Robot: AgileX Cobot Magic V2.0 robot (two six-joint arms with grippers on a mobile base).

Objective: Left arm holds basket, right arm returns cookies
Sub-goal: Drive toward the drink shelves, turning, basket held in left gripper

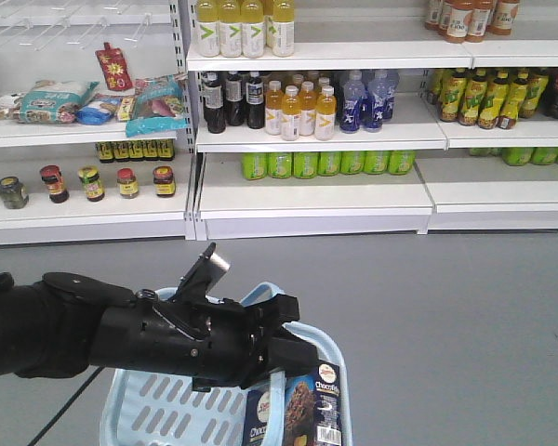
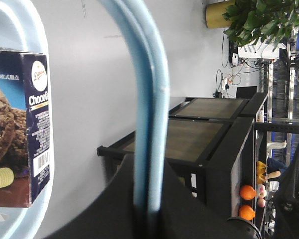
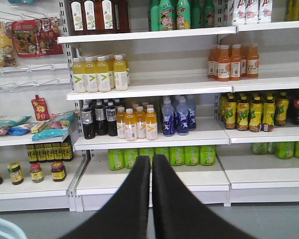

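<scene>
Front view: left gripper (image 1: 277, 346) clamped on the handle (image 1: 260, 295) of the basket (image 1: 158, 409), near bottom centre. The cookies (image 1: 302, 409) stand upright inside, at the basket's right end. Left wrist view alone shows the handle running down into the closed jaws, box label readable at left. Right wrist view only: right gripper (image 3: 151, 194) pressed fully together, nothing held, drink shelves (image 3: 149, 84) far behind.

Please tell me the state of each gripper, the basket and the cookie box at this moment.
Basket: handle raised.
Cookie box: standing upright in the basket.
Left gripper: shut on the handle.
Right gripper: shut, holding nothing.
</scene>
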